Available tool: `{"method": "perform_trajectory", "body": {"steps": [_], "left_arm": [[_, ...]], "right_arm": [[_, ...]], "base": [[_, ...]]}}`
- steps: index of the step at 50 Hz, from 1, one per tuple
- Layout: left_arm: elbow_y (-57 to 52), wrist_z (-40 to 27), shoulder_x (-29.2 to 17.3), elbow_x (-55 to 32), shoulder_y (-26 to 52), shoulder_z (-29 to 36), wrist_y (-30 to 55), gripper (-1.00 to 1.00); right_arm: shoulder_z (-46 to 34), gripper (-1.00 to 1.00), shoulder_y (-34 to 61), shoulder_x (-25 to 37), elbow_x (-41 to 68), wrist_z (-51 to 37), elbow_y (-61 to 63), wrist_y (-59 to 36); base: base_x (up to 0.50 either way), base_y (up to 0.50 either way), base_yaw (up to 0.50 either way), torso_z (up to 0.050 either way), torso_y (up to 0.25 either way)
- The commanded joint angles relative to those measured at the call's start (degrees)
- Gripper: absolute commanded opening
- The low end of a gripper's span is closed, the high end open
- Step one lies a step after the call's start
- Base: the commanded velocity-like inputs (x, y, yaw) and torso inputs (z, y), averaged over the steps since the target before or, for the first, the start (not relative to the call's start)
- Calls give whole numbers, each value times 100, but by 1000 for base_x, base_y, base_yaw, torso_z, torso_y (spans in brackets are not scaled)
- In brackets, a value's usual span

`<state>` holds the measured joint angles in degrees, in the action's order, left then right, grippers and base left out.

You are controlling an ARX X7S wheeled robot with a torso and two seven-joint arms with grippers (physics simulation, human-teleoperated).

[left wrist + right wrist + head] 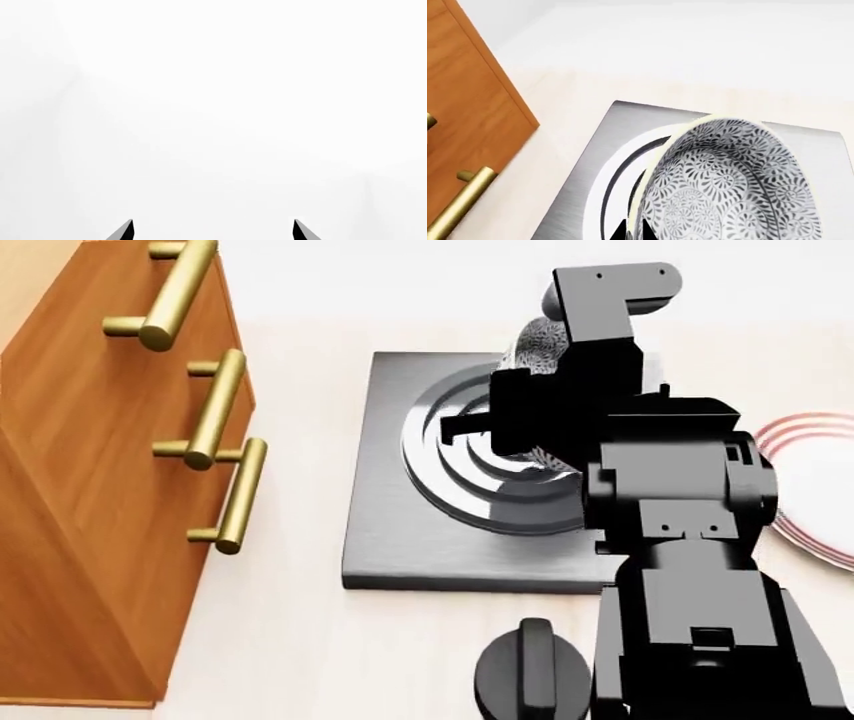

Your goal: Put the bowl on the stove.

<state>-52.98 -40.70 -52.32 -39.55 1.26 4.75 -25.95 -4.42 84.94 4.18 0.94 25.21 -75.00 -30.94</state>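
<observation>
The right tool point(534, 430), black and blocky, hung over the round burner of raised concentric rings on the square dark grey metal stove point(400, 540); it pinched the rim of the deep round ceramic bowl point(727, 185), white with a dense grey-blue floral pattern, which stood tilted on edge above the burner rings rather than flat; in the head view the bowl point(541, 345) showed only as a patterned sliver behind the arm, and whether it touched the burner could not be told; one dark fingertip point(622, 231) showed just beside the bowl's cream rim in the right wrist view. The left tool point(213, 231) faced a blank white field, its two dark tips spread well apart with nothing between them. The stove lay on the pale cream surface point(294, 640); a wooden cabinet point(80, 490) with brass bar handles stood to its left; a small black round knob point(531, 675) sat near the stove's front edge; a flat white plate with red rim rings point(814, 435) lay to the right, partly hidden by the arm.
</observation>
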Motion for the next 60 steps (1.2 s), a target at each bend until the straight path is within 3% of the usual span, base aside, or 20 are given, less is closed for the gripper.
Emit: {"method": "perform_trajectory", "body": {"steps": [1, 58, 59, 60], "left_arm": [[1, 148, 110, 90, 0, -132, 17, 100], [-8, 130, 152, 108, -23, -137, -55, 100], [-3, 127, 154, 108, -21, -137, -52, 100], [2, 138, 155, 103, -24, -134, -63, 100]], "right_arm": [[144, -100, 14, -101, -86, 123, 1, 30], [144, -100, 14, -101, -86, 123, 1, 30], [144, 100, 14, -101, -86, 123, 1, 30], [144, 100, 14, -101, -86, 123, 1, 30]], "base": [[0, 0, 0, 0, -244], [0, 0, 0, 0, -20], [0, 0, 0, 0, 0], [0, 0, 0, 0, 0]]}}
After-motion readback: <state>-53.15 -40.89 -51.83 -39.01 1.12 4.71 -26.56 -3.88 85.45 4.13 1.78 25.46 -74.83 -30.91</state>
